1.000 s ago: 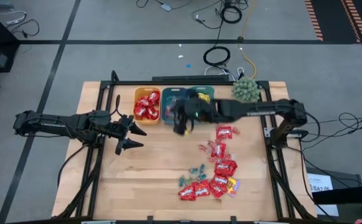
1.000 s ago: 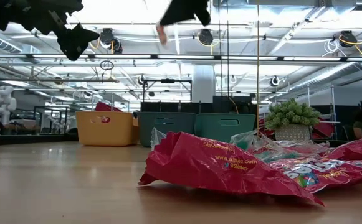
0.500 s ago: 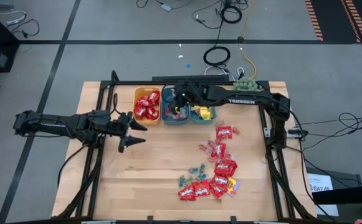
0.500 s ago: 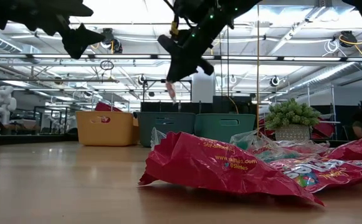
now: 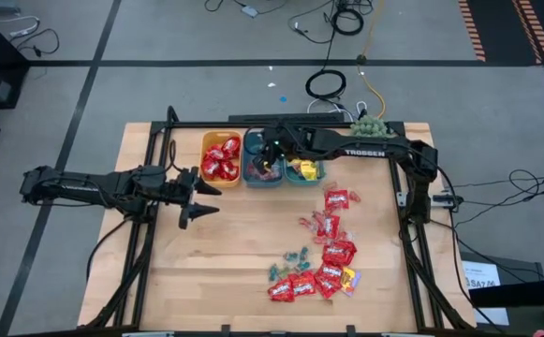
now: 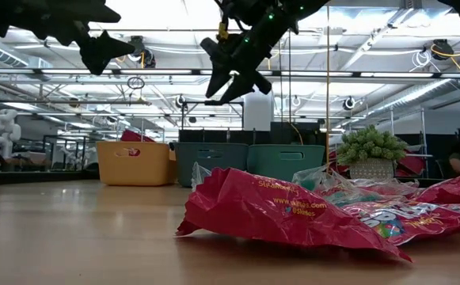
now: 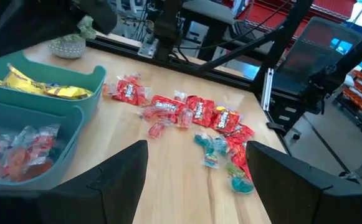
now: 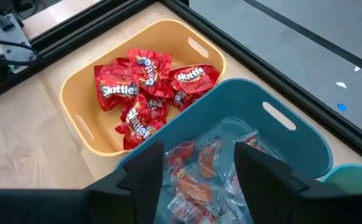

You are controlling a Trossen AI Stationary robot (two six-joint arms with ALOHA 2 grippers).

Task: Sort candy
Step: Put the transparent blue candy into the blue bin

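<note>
Loose candy lies on the table's right half: red packets (image 5: 337, 198) and a pile (image 5: 311, 281) near the front edge, with small blue pieces (image 5: 295, 255) beside it. At the far edge stand an orange bin (image 5: 221, 157) of red packets (image 8: 144, 87), a middle teal bin (image 8: 274, 134) of small clear and pink wrapped pieces (image 8: 196, 168), and a right teal bin (image 5: 305, 165) with yellow packets. My right gripper (image 8: 199, 174) hangs open above the middle teal bin, nothing between its fingers. My left gripper (image 5: 199, 200) waits open above the table's left side.
A green spiky plant (image 5: 369, 133) in a pot sits at the far right corner to the right of the bins. Black frame rails (image 5: 281, 122) border the table. Bare wood (image 5: 215, 262) lies in front of my left gripper and left of the candy pile.
My right gripper has gone toward the far edge and down, above the middle teal bin, and has rolled. It has opened. The small pink piece that hung from its fingertips has dropped out of sight.
</note>
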